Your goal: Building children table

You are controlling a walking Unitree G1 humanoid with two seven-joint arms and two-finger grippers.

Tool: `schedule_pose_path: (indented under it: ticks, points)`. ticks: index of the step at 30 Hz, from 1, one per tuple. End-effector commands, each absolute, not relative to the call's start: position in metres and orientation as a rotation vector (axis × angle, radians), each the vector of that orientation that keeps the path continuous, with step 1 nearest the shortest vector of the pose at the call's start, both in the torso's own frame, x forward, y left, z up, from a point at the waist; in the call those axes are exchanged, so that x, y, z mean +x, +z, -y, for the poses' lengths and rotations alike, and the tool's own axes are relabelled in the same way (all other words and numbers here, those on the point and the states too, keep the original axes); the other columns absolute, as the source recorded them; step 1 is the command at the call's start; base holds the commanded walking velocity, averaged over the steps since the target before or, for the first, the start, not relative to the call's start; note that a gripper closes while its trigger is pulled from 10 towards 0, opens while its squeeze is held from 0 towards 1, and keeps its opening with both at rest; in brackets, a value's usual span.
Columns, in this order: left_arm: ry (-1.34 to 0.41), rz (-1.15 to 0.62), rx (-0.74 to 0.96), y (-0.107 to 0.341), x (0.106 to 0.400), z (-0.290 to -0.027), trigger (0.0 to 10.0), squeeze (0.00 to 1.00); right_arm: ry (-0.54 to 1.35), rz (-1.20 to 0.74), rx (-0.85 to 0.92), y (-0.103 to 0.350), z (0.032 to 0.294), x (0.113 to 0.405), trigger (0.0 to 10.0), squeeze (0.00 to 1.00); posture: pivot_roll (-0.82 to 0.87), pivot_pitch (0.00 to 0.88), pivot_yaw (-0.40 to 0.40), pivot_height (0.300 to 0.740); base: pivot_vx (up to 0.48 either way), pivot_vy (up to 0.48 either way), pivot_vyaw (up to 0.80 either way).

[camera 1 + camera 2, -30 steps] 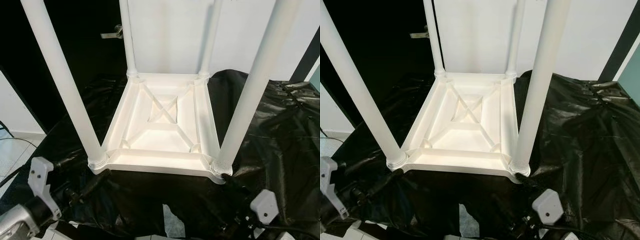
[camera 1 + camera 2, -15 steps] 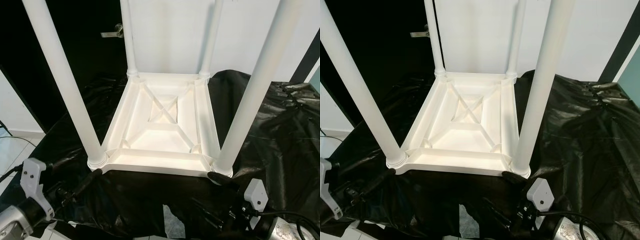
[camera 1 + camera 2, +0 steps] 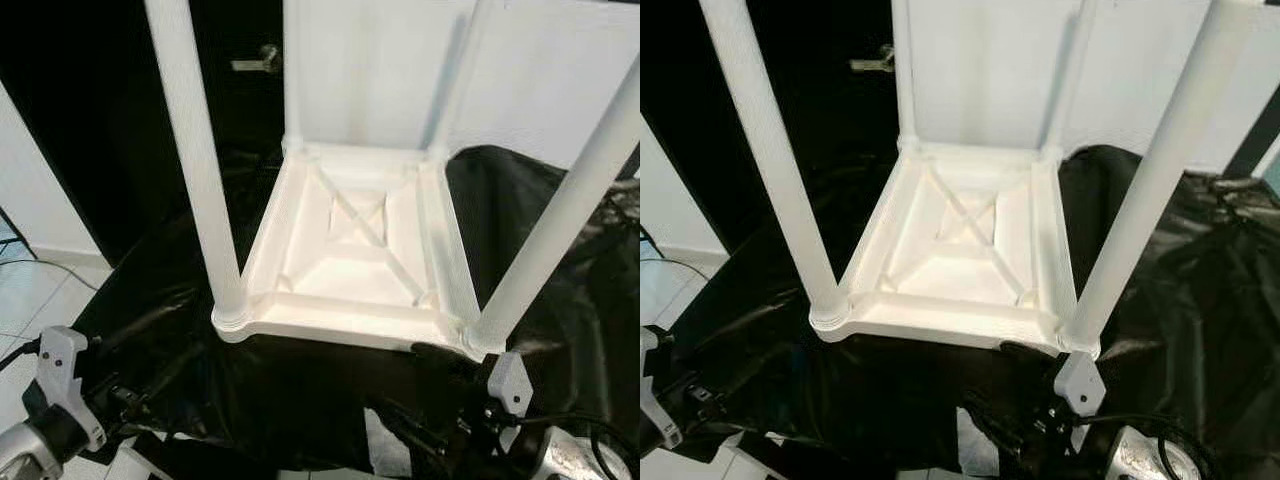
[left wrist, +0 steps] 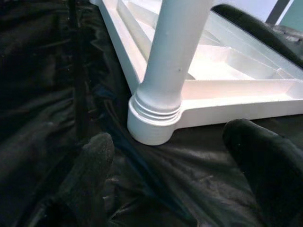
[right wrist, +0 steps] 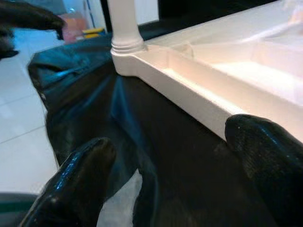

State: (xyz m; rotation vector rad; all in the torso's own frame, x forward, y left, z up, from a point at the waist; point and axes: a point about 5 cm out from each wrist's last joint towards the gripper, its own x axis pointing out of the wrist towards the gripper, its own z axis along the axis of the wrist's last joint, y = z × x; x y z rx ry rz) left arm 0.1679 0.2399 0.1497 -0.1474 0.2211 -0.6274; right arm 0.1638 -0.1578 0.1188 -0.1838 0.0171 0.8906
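Children's table (image 3: pixel 360 262) upside down on black sheet (image 3: pixel 300 390), four legs up.
Left end effector (image 4: pixel 170 179) spread wide, empty, low by near-left leg (image 4: pixel 173 61) and its socket. Right end effector (image 5: pixel 175 165) likewise wide, empty, just under near rim (image 5: pixel 199 97). Probably lining up to grip and flip: best to close on rim evenly both sides, keep clear of loose sheet.

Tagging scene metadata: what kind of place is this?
Probably a room in a home, used as an assembly spot: upside-down white table on black plastic sheeting over light tiled floor, beside a dark door with a lever handle.
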Motion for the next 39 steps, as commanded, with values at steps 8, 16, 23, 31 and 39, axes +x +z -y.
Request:
schedule_pose_path:
  ticks: [8,16,23,31,39]
  points:
    - [-0.881,-0.174,-0.133,0.158,0.16,-0.228,10.0,0.0,0.888,-0.012,-0.194,0.12,0.162,0.167,10.0,0.0,0.02,0.0,-0.014,0.74,0.0,0.0,0.0]
    - [-0.916,-0.163,-0.113,0.159,0.16,-0.219,10.0,0.0,0.878,-0.014,-0.2,0.119,0.165,0.167,10.0,0.0,0.01,0.0,-0.009,0.74,0.0,0.0,0.0]
    - [-0.97,-0.184,-0.109,0.154,0.156,-0.204,10.0,0.0,0.812,-0.006,-0.204,0.118,0.167,0.168,10.0,0.0,0.01,0.0,-0.01,0.74,0.0,0.0,0.0]
    - [-1.088,-0.25,-0.102,0.151,0.142,-0.193,10.0,0.0,0.657,0.013,-0.194,0.118,0.174,0.169,10.0,0.0,0.0,0.0,-0.005,0.74,0.0,0.0,0.0]
    - [-1.154,-0.264,-0.061,0.145,0.144,-0.177,10.0,0.0,0.455,0.021,-0.194,0.113,0.182,0.166,10.0,0.18,-0.02,0.0,0.013,0.74,0.0,0.0,0.0]
